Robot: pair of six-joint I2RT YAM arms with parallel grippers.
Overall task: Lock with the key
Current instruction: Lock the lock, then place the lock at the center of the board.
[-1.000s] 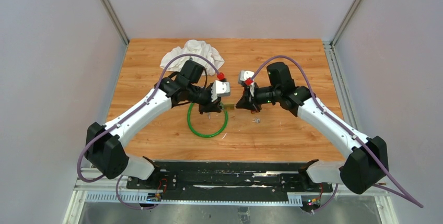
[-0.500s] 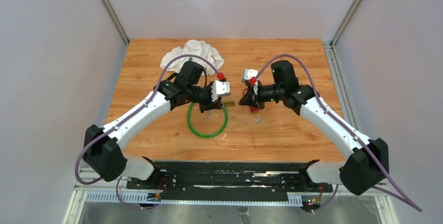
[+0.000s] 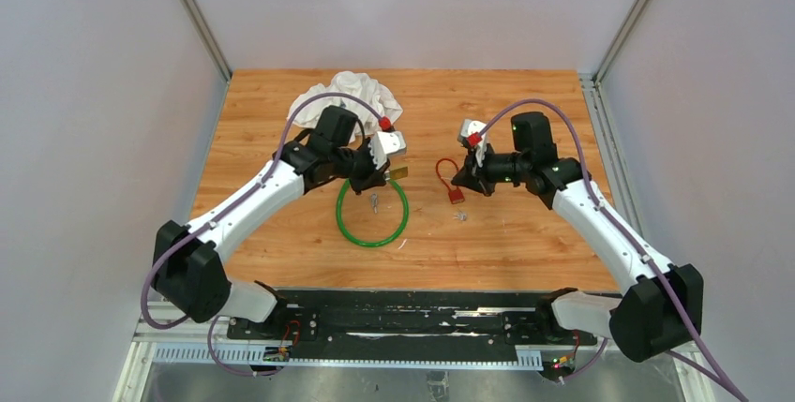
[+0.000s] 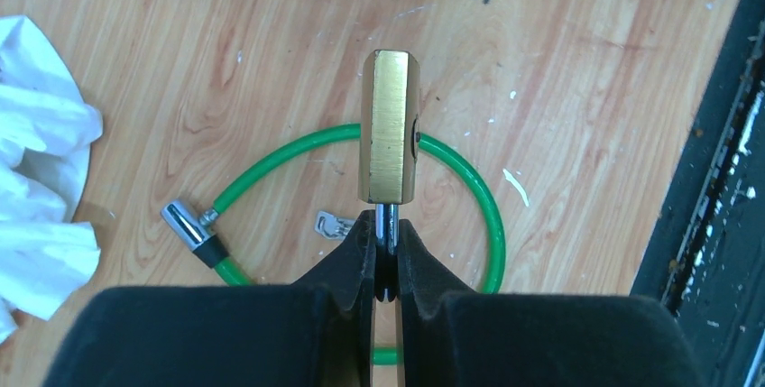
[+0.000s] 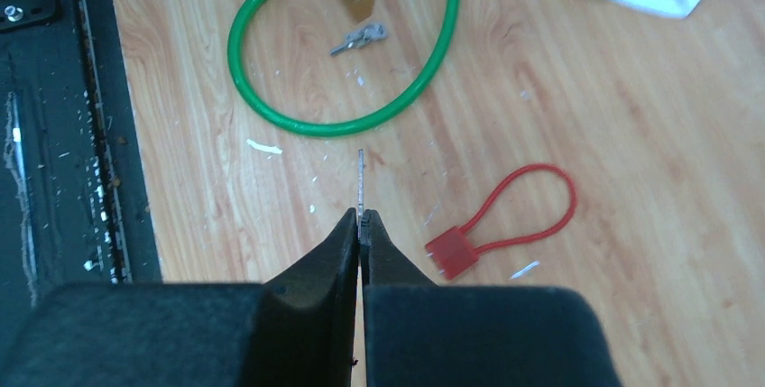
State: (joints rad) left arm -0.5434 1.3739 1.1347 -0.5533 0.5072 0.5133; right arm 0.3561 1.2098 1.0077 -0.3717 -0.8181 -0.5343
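Currently, padlock (image 4: 390,125): brass body, narrow edge turned toward the left wrist camera, chrome shackle at the near end. Small dark mark on one side face, too small to identify. Shackle latched or free: cannot tell. Position: held up over the far edge of the green cable loop (image 4: 469,188), clear of the worktop (image 4: 586,89).

Left claw (image 4: 386,252): almost closed, pinching the chrome shackle, with only the shackle's thickness between the fingers. Padlock body projecting straight out beyond the fingertips, in line with the claw.

Key (image 5: 361,184): thin silver blade, seen edge-on from the right wrist camera, pointing forward out of the right claw (image 5: 361,225). Right claw: clamped tight on the key's head, no gap visible between the fingers. Location: to the right of the green cable loop, well apart from both loop and padlock. No contact between blade and padlock.

Other items, placed against the green cable loop:
- Loop itself flat on the worktop, black-and-chrome end fitting at its far left.
- Loose silver key (image 4: 332,225) lying inside the loop, near the middle.
- Red cable lock (image 3: 448,182) just right of the loop, between loop and right claw, flat on the wood.
- Small key bunch (image 3: 459,217) right of the loop, just beside the red cable lock on the near side.
- Crumpled white cloth (image 3: 345,93) beyond the loop, toward the back of the worktop, not touching it.
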